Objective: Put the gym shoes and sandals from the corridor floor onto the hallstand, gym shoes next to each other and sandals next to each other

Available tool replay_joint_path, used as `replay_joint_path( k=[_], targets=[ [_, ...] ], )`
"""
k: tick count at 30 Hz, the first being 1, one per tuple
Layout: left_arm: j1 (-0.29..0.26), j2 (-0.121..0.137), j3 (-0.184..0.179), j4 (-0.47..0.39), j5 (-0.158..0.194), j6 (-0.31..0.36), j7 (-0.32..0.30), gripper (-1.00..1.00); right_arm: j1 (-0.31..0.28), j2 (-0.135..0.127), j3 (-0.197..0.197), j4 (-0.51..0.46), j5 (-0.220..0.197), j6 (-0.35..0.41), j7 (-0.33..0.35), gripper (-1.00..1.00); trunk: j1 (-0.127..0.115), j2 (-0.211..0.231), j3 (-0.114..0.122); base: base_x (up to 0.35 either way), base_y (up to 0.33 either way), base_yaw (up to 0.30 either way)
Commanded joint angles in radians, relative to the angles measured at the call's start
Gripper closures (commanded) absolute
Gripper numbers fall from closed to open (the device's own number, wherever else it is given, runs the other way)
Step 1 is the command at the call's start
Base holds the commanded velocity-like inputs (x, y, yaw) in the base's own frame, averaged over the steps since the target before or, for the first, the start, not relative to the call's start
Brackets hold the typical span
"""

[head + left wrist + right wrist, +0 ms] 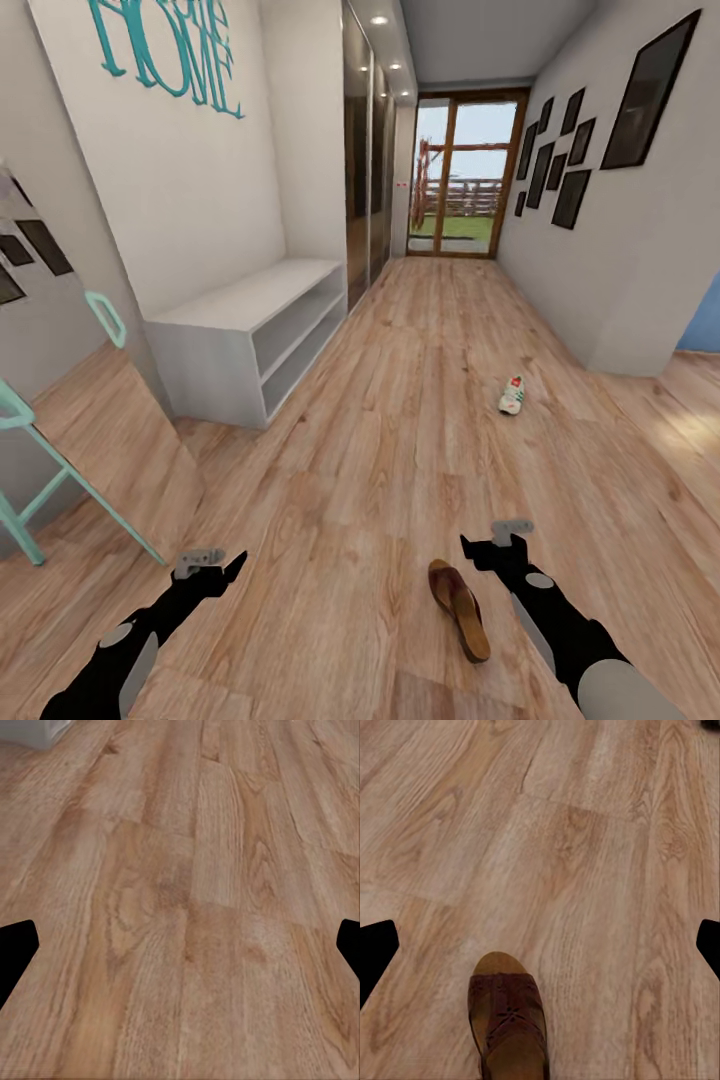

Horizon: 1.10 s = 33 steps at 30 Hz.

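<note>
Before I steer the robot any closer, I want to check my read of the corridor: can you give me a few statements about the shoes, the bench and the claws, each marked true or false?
1. A brown sandal lies on the wood floor beside the right claw. True.
2. A gym shoe sits on the white bench. False: it lies on the floor farther down the corridor, on the right.
3. The left claw holds a sandal. False: it is open over bare floor.
4. The bench's two shelves hold no shoes. True.
5. The corridor ends in a solid wall. False: it ends in a glazed door.
</note>
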Motion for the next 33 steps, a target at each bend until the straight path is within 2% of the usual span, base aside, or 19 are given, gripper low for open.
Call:
replay_joint_path(
  k=[1, 7, 15, 24, 33],
  targets=[
    [-0.001, 0.000, 0.000, 0.001, 0.006, 0.000, -0.007, -1.00, 0.000, -0.001, 0.004, 0.000, -0.005, 0.000, 0.000, -1.00, 0.000, 0.000, -0.001, 0.077, 0.000, 0.274],
    [-0.001, 0.000, -0.008, 0.001, 0.006, 0.000, -0.010, -1.00, 0.000, -0.001, 0.004, 0.001, -0.004, 0.000, -0.001, -1.00, 0.000, 0.000, -0.001, 0.038, 0.000, 0.239],
    [-0.001, -0.002, -0.011, 0.001, 0.006, 0.000, -0.011, -1.00, 0.001, -0.002, 0.004, 0.028, -0.003, 0.000, 0.002, -1.00, 0.000, 0.000, -0.001, 0.006, 0.000, 0.053],
    [-0.001, -0.016, -0.072, 0.002, 0.004, 0.001, -0.008, -1.00, 0.001, -0.008, 0.003, 0.069, 0.031, -0.002, 0.132, -1.00, 0.000, 0.000, -0.001, 0.001, 0.000, 0.005],
    [-0.001, -0.024, -0.101, 0.001, 0.004, 0.000, -0.009, -1.00, 0.001, -0.008, 0.000, 0.078, 0.038, -0.015, 0.151, -1.00, 0.000, 0.000, -0.001, 0.000, 0.000, 0.000]
  ],
)
